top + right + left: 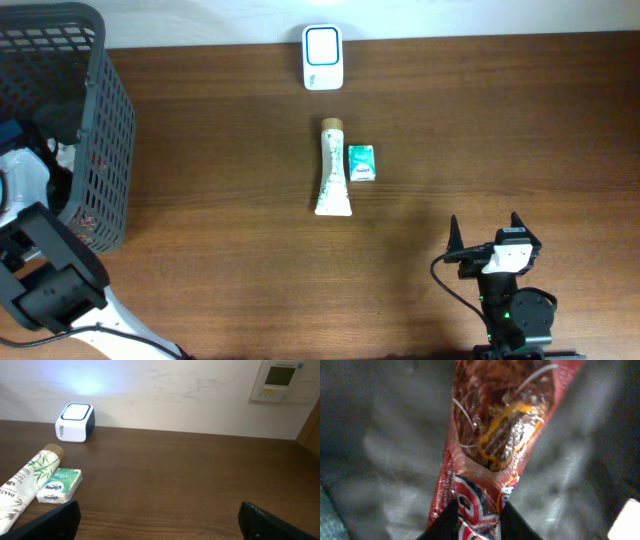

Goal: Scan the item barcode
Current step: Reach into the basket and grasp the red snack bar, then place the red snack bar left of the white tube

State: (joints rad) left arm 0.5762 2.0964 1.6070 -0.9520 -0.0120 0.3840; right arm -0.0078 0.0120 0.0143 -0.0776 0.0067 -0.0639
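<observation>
In the left wrist view a red, glossy snack packet [500, 425] fills the middle, its clear window showing brown pieces. My left gripper [479, 516] is shut on the packet's lower end, a dark finger on each side of it. From overhead the left arm reaches into the grey basket [100, 150], which hides its gripper. The white and blue scanner [322, 57] stands at the table's far edge, also seen as the scanner [75, 422] from the right wrist. My right gripper [484, 235] rests open and holds nothing near the front right; in its own view the right gripper [159, 520] has bare table between the fingers.
A white tube [332, 168] and a small green tissue pack [361, 162] lie side by side mid-table, well left of the right gripper. The basket's mesh wall runs along the left side. A wall panel [282, 380] hangs behind the table.
</observation>
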